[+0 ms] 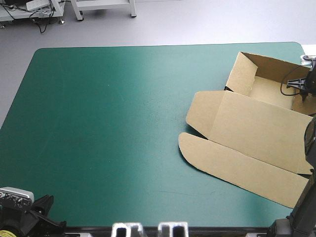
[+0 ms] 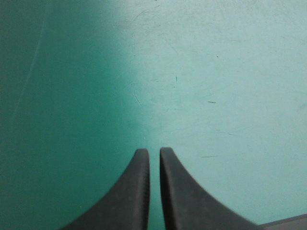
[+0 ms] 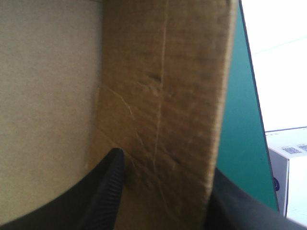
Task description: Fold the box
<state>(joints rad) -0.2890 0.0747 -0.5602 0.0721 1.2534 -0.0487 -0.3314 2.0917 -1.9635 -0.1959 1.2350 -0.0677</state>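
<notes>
Box (image 1: 256, 123) sits on the right side of the table (image 1: 98, 123). It's an open tray with the lid laid flat.
- The tray (image 1: 269, 86) is the part nearest the table's far right corner. Its walls are up, and the back wall runs close to the table's far edge.
- The lid panel lies flat on the teal-green cover and reaches back toward the table's near edge. The box is turned a bit, not square to the table edges.
- The long front flap (image 1: 237, 165) with the rounded end is the part closest to the table's near edge, and it's flat. A smaller side flap (image 1: 202, 111) points toward the table's middle and is also flat.

Right gripper (image 1: 302, 94) is at the table's right edge, on the tray's right-hand wall. In the right wrist view the right gripper (image 3: 165, 165) straddles that wall (image 3: 163, 96), open around the board. One black finger (image 3: 108, 191) is on the tray's inner side. The other is outside the wall, toward the table's right edge, and mostly hidden behind the board. A strip of teal-green cover (image 3: 237, 120) shows past the wall.

Left gripper (image 1: 44, 217) is at the table's near left corner. It's closed with nothing in it. In the left wrist view the left gripper (image 2: 154, 152) has its fingertips nearly meeting with just a sliver between them, over bare teal-green cover (image 2: 216, 72).
</notes>
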